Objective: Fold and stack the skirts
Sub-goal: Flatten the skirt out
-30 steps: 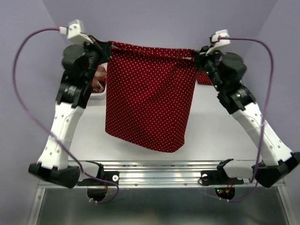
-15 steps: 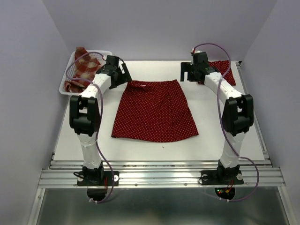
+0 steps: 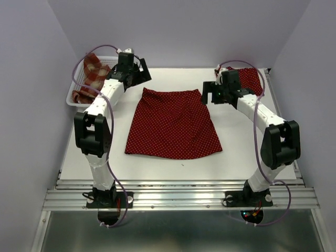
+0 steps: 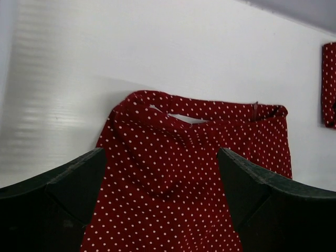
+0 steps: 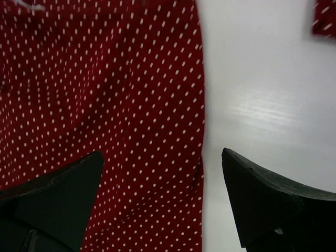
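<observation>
1. You have the dark red cloth skirt with small white polka dots [image 3: 173, 123] spread flat in the middle of the white table [image 3: 262, 157]. Its waistband points to the far side and its wider hem to the arm bases.
2. Your left gripper [image 4: 160, 153] hangs over the waistband's left corner. Its jaws are spread wide and hold nothing. The left wrist view shows the waistband rumpled there, with a sliver of table showing through.
3. Your right gripper [image 5: 163, 153] hangs over the skirt's right edge near the waistband. Its jaws are also spread wide and empty.
4. The second dark red polka-dot skirt [image 3: 251, 80] lies folded at the far right corner of the table, just behind the right gripper and apart from the spread one.
5. The red-and-cream plaid check skirt [image 3: 93, 71] sits bunched in the white plastic mesh basket [image 3: 71, 98] at the far left, beside your left arm.
</observation>
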